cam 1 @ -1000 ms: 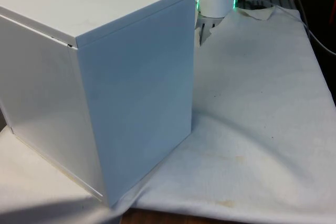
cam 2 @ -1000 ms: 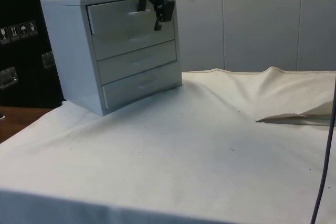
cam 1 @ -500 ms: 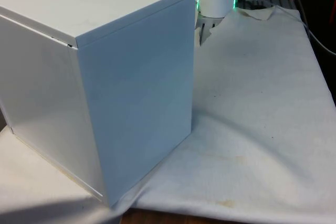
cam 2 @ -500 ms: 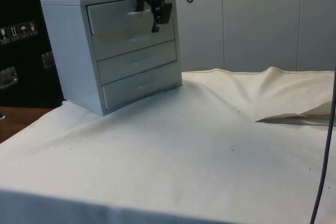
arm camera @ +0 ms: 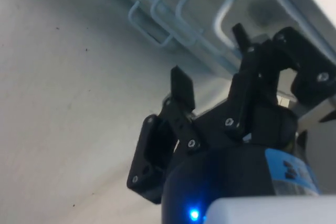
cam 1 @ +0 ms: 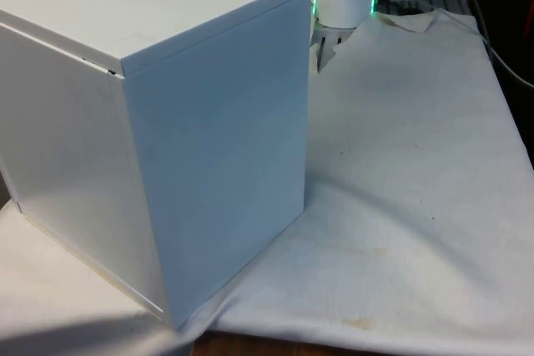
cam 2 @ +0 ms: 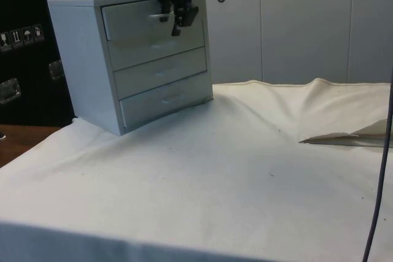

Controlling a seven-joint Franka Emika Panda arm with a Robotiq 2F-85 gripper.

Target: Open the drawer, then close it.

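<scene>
And here we are at the white four-drawer chest of drawers, standing on the white cloth-covered table at the side view's left. In the front view the chest turns its plain back and side panels to us, sitting on the front view's left, with the cloth spreading away to the right, rumpled and lightly stained near the edge.

Up at the top of the chest, the black two-finger gripper is right at the face of the top drawer, level with its slim white bar handle. From the side the fingers appear to sit about that handle, and the top drawer's front stands just a touch proud of the three drawers below it, though only slightly; the lower three sit flush.

The wrist view brings us in close: the gripper has its fingers clearly apart, one finger on one side, the other on the far side, and the top handle lies in line with the gap between them. Whether either pad is actually touching the bar, I cannot tell. The handles of the lower drawers line up in a row beyond.
</scene>
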